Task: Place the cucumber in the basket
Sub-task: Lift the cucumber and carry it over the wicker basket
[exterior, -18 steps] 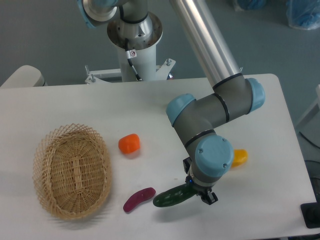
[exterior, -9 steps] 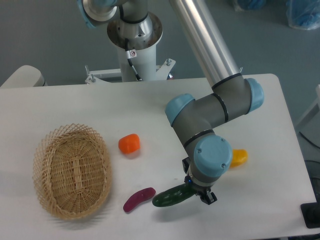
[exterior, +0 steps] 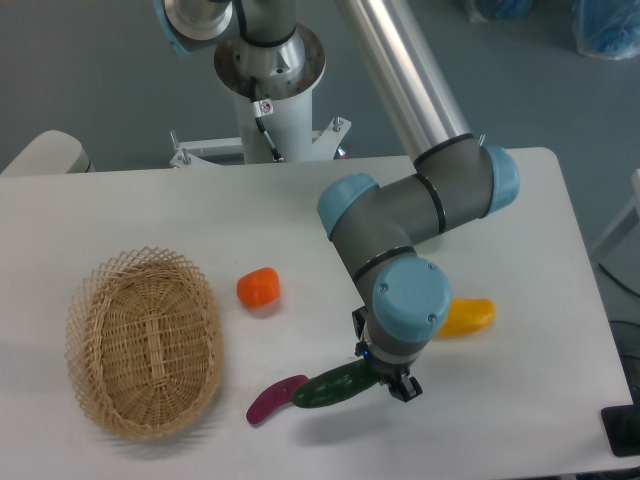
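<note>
Gripping the cucumber [exterior: 333, 384] by its right end, end effector [exterior: 385, 379] under the bent wrist, near front bench [exterior: 120, 210] edge. Cucumber's left tip over the purple piece [exterior: 275, 398]; basket [exterior: 143, 341] well apart, leftward.

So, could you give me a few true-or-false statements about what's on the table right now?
1. The basket has nothing in it. True.
2. The tool is gripping the cucumber. True.
3. The cucumber lies inside the basket. False: it is held right of the basket, its tip over the purple vegetable.
4. The orange piece is in the tool. False: it sits on the table between basket and arm.
5. A yellow piece lies right of the arm's wrist. True.
</note>
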Motion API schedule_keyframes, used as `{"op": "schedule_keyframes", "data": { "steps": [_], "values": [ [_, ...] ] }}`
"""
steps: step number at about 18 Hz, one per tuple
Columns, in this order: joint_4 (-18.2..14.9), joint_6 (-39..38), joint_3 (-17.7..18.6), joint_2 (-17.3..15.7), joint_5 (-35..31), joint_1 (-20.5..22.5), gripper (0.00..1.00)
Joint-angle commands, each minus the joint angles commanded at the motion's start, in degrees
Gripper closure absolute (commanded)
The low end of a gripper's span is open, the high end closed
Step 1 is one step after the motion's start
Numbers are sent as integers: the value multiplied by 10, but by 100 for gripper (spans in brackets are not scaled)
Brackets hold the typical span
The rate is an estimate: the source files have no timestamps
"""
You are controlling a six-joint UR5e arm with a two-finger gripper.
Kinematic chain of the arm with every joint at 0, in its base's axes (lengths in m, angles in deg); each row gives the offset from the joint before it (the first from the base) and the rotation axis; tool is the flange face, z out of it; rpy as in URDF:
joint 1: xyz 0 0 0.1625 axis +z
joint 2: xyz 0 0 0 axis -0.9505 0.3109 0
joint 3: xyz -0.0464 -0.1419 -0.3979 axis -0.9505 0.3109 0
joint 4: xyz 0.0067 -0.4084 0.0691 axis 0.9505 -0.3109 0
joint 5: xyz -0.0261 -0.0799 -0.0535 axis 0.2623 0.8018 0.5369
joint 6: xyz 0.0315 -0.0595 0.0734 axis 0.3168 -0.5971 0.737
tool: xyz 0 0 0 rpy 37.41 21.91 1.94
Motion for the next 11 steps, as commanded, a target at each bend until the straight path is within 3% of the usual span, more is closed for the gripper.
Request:
{"op": "schedule_keyframes", "data": {
  "steps": [4,11],
  "values": [
    [-13,-36,7,-17,31,-5,80],
    [-14,-54,50,-52,32,-27,80]
  ]
}}
